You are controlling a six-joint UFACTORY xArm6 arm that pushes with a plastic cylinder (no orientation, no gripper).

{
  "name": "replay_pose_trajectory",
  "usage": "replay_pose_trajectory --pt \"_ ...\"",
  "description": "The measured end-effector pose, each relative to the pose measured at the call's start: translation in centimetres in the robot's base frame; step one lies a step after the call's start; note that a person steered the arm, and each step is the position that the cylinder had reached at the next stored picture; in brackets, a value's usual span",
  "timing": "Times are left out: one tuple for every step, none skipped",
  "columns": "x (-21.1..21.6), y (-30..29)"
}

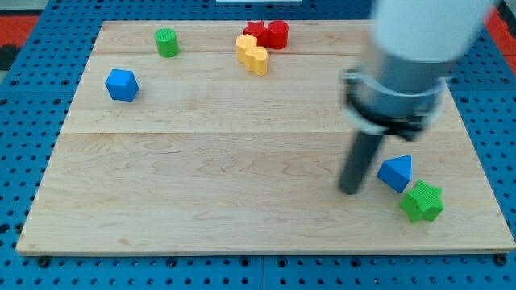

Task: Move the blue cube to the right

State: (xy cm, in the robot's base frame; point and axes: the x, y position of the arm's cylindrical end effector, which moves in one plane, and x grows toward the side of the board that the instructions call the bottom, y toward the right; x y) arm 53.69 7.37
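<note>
Camera view. The arm carried no jaws; it ended in a dark rod, so nothing was grasped or released. My tip [350, 190] rested on the wooden surface [242, 201] in the view's lower right part, below the arm's blurred white and grey body [407, 56].

The blue cube [122, 84] sat well apart from my tip, far toward the view's left and higher up, near the surface's left edge. It touched no other block.

Nearest to my tip was a blue triangular block [396, 172], just beside it on the view's right; whether the two touched could not be told. A green star-shaped block [422, 201] lay just beyond that, lower and further right, close against the blue triangular block's lower corner and near the surface's bottom right corner.

Toward the view's top, left of the arm body, stood two yellow blocks [251, 54], one heart-shaped, with two red blocks above them and seemingly touching them; the red blocks were a star and a round one. A green cylinder [167, 42] stood further left along the top, up and to the right of the blue cube and apart from it.

On a straight line from the blue cube toward the view's right, at the cube's own height, the first thing met was the arm body itself; the yellow blocks lay just above that line.

A blue pegboard [24, 161] surrounded the surface on all sides.
</note>
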Motion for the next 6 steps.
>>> replay_pose_trajectory --pt "-1.5 -15.0" --pt "-6.6 -27.6" --pt "-13.6 -32.9" --pt "-17.5 -36.5" --pt "-17.8 -30.5" --pt "-15.5 -19.9"
